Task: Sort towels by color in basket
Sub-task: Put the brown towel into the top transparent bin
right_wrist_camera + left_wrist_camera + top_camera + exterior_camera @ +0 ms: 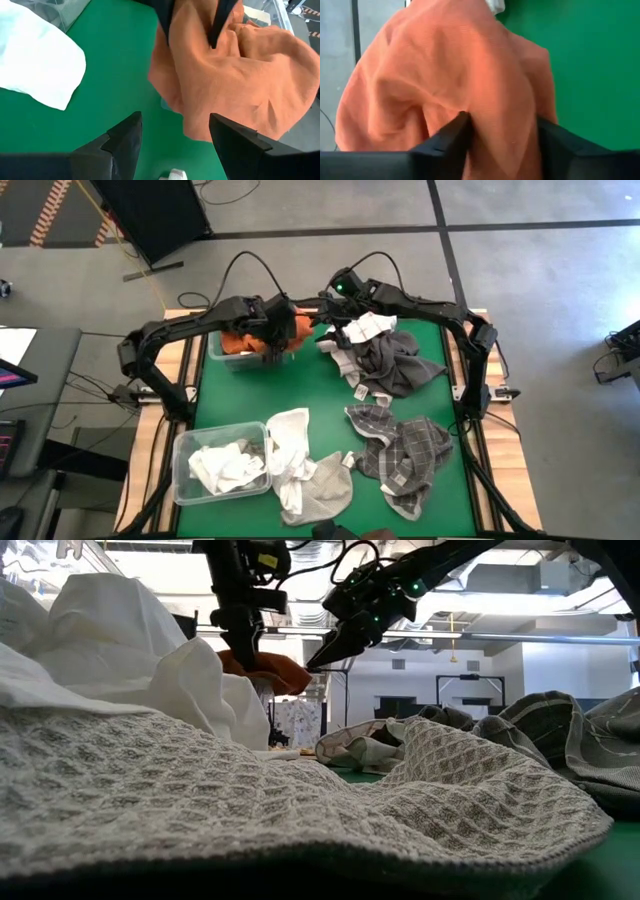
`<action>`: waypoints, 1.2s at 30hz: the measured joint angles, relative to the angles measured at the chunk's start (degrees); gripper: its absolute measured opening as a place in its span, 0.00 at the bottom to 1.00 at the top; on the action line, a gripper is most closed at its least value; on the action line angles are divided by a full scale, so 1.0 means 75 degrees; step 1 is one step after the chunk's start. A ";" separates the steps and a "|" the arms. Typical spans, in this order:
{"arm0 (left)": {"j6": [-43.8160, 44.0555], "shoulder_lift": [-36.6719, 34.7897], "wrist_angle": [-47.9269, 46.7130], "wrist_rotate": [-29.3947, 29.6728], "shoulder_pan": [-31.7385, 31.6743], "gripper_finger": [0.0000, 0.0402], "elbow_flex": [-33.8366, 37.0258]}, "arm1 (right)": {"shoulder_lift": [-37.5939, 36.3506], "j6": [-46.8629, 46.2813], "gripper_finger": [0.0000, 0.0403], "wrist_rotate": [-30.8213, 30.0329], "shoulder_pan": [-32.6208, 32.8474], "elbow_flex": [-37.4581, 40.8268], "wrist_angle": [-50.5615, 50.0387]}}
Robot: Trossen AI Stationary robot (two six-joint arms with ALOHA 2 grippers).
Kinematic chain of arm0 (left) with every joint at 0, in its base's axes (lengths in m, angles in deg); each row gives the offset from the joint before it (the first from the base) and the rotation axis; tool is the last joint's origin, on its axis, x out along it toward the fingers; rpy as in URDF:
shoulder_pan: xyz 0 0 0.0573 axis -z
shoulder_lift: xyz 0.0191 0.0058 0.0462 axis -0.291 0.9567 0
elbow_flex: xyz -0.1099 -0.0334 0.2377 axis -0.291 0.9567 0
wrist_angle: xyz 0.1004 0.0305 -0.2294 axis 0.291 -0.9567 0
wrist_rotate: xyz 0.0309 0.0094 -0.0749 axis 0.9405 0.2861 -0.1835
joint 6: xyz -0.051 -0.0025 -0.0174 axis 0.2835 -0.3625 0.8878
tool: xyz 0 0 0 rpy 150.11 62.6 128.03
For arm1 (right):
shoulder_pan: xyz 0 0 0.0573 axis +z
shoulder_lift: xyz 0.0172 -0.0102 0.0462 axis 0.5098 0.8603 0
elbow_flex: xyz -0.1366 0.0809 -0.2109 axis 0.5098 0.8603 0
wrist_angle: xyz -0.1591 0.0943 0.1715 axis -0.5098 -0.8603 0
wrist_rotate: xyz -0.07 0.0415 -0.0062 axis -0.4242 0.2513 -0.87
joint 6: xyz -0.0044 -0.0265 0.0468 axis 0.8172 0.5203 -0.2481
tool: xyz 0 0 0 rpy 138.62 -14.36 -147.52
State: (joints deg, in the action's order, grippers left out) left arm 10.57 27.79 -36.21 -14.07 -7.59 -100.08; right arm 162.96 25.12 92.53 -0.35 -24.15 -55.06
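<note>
- Your left gripper (283, 332) is at the far left-centre of the table (310, 385), above the far bin (222, 352). Its fingers (451, 137) stand on either side of a fold of the orange towel (455, 90), with cloth filling the gap between them; they are holding it.
- The orange towel hangs bunched over the far bin's right end, partly inside it and partly draped past the rim toward the green mat. In the low view it shows raised above the table, under the left gripper (240, 635).
- Your right gripper (325, 330) is just to the right of the left one, at the far centre. Its jaws are spread and hold nothing; the orange towel (235, 75) lies just beyond its fingertips, apart from them.
- A grey towel pile (385, 360) lies at the far right, near the right gripper, with a white-tagged piece on top.
- A checked towel (400, 455) lies at the near right of the table.
- The near bin (185, 480) at the near left holds white towels (225, 465). More white cloth (290, 445) lies on the mat just right of it, touching a pale waffle-weave towel (325, 490) at the near edge.
</note>
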 joint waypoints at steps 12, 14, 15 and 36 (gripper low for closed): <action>-0.0629 -0.0095 -0.0243 0.0328 0.0000 0.01 -0.0254 | 0.0000 0.0009 0.64 -0.0461 -0.0160 0.0000 -0.0450; -0.0641 -0.0197 -0.0292 0.0362 0.0000 0.01 -0.0402 | 0.0000 -0.0049 0.64 -0.0471 -0.0247 0.0000 -0.0560; -0.0641 -0.0266 -0.0336 0.0370 0.0000 0.01 -0.0460 | 0.0000 -0.0086 0.64 -0.0471 -0.0291 -0.0003 -0.0606; 0.0649 -0.0632 -0.2236 0.0771 -0.1102 0.01 0.0360 | 0.0000 -0.0385 0.64 -0.1016 -0.0807 -0.0003 -0.1588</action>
State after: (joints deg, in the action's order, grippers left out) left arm 15.44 23.05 -52.98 -8.29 -15.86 -97.38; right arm 162.96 22.23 84.91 -6.41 -24.18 -66.97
